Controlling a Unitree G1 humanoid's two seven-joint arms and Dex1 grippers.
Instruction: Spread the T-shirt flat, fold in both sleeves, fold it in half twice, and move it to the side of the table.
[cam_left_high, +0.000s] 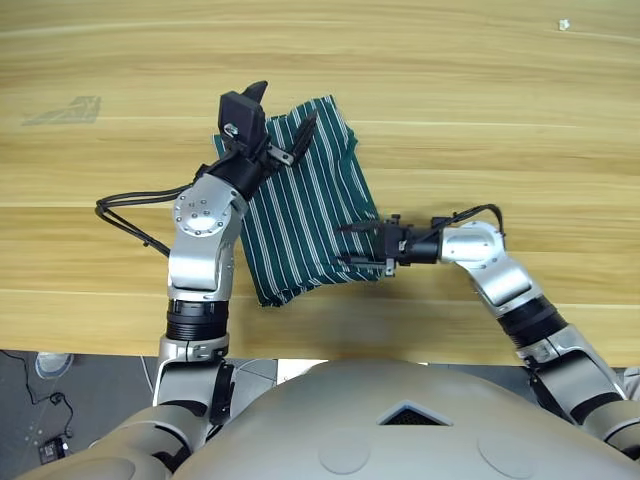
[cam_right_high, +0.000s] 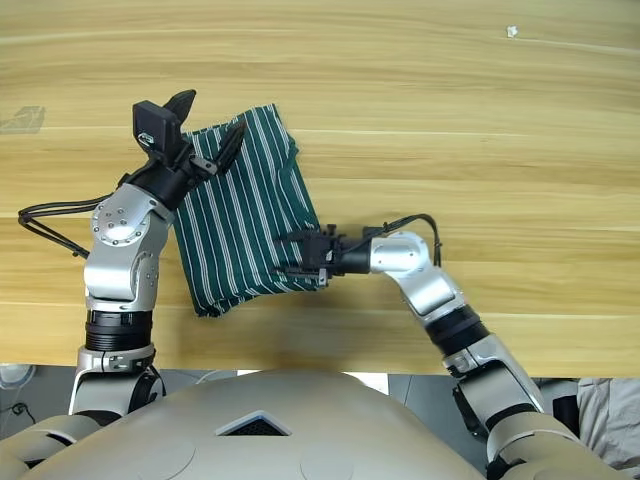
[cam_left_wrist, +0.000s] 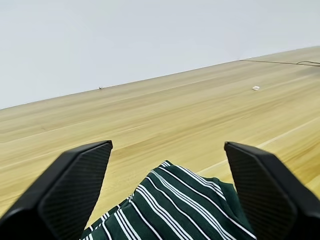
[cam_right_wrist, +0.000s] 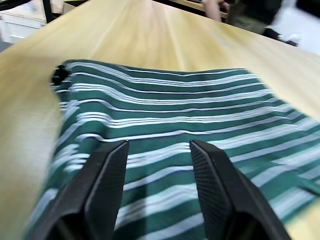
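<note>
Flanking T-shirt (cam_left_high: 300, 215), left pincer (cam_left_high: 285, 108) and right pincer (cam_left_high: 342, 245) gape.

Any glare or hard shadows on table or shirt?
Left eye view: table evenly lit, no hot spots, no hard shadow round the shirt. Left wrist view: faint pale sheen on the far table. Right wrist view: stripes not washed out.

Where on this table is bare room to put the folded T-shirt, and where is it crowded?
Free: the table right of the T-shirt, beyond the right gripper, and the far strip behind the shirt, bare but for a white scrap. Crowded: the shirt's far-left corner at the left gripper and its right edge.
</note>
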